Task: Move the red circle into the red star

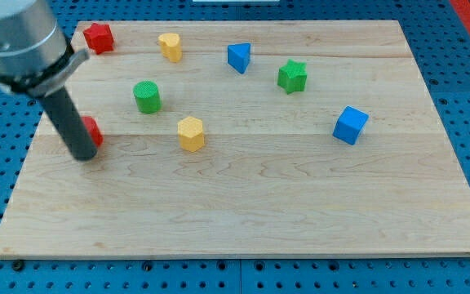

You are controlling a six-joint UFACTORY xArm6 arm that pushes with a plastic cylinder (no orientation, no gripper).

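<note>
We set my tip (86,154) against the red circle (92,130), largely hidden behind our gripperless rod, well below the red star (98,37) on the board (300,204).

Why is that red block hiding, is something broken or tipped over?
Nothing looks broken or tipped. The red circle is just half hidden behind my tip, which sits right against it at the view's left. The red star stands apart near the view's top, and the other blocks sit flat.
</note>
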